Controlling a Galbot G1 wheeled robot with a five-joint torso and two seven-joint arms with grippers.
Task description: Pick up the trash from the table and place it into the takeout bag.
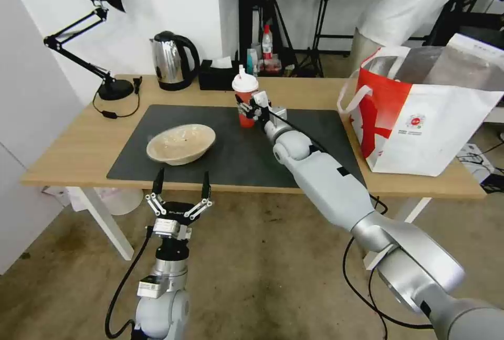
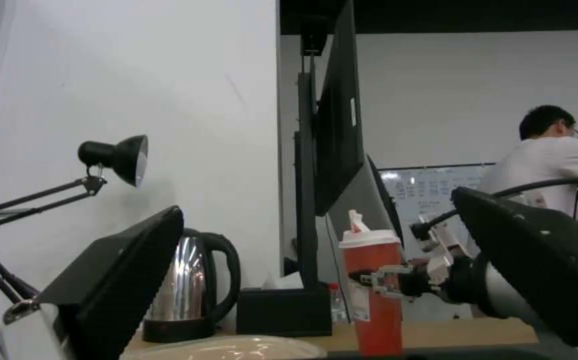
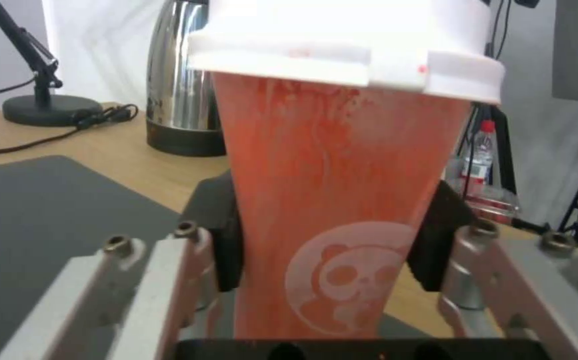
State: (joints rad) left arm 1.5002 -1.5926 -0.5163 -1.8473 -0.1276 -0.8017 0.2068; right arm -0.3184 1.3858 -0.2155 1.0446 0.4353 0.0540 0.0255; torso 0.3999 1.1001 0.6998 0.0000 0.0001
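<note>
The red drink cup (image 1: pixel 245 99) with a white lid stands upright on the dark mat (image 1: pixel 131 135) of the table (image 1: pixel 73 156). My right gripper (image 1: pixel 245 110) is shut on the cup; the right wrist view shows a black pad (image 3: pixel 226 240) pressed against each side of the cup (image 3: pixel 342 165). Left of it on the mat lies a shallow beige bowl (image 1: pixel 181 143). My left gripper (image 1: pixel 181 185) hangs open just off the table's front edge, in front of that bowl. The takeout bag (image 1: pixel 420 119), white with a red side, stands open at the table's right end.
A steel kettle (image 1: pixel 170 62), a black tissue box (image 1: pixel 218 77) and a black desk lamp (image 1: pixel 105 41) line the table's back edge. A person in a white shirt stands behind the bag. Cables run over the floor at the right.
</note>
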